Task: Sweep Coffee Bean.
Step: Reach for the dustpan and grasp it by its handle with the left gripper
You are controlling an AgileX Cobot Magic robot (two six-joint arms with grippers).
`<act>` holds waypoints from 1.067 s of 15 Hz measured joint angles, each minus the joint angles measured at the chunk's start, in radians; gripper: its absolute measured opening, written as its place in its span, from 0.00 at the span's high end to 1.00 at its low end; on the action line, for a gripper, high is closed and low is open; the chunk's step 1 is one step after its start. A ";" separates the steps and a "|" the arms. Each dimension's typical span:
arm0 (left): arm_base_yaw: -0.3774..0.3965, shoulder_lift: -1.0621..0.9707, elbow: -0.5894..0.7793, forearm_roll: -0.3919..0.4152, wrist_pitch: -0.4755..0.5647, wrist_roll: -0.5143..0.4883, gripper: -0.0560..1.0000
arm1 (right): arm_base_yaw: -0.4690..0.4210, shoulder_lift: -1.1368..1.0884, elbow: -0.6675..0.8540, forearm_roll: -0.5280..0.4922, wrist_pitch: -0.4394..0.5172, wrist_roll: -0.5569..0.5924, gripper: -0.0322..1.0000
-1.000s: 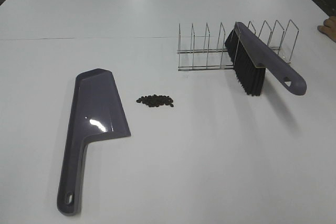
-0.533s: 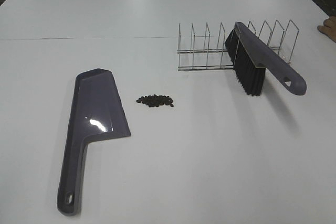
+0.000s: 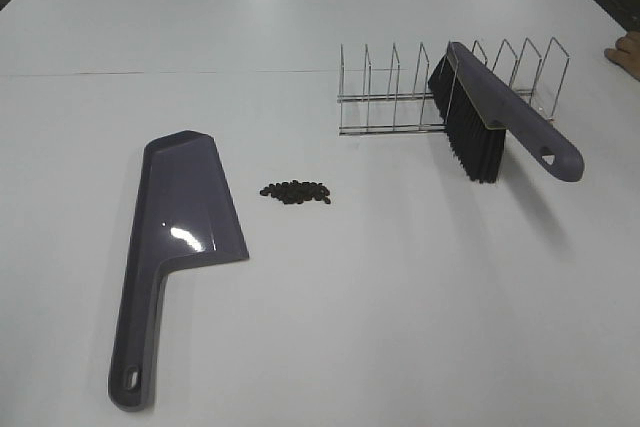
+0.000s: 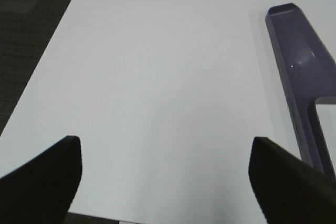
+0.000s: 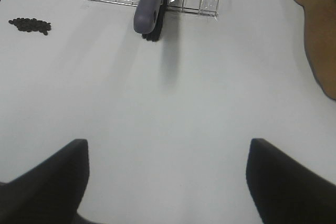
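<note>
Seen from the high camera, nothing has visibly moved in the last second: no shift in the coffee bean [image 3: 296, 192], dustpan [image 3: 185, 217] or brush [image 3: 490, 117]. Whether the left gripper [image 4: 164, 141] or right gripper [image 5: 168, 141] moved slightly cannot be told, as that view misses them.

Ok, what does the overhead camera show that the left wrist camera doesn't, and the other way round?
Only the exterior high view: the coffee bean cluster, the brush propped in the wire rack, and a person's hand at the table's edge.
Only the left wrist view: the left gripper, jaws wide apart above bare table, holding nothing.
Both: the purple dustpan lying flat on the white table.
</note>
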 joint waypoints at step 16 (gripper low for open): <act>0.000 0.433 0.000 -0.018 -0.005 0.000 0.23 | 0.000 0.000 0.000 0.000 0.000 0.000 0.27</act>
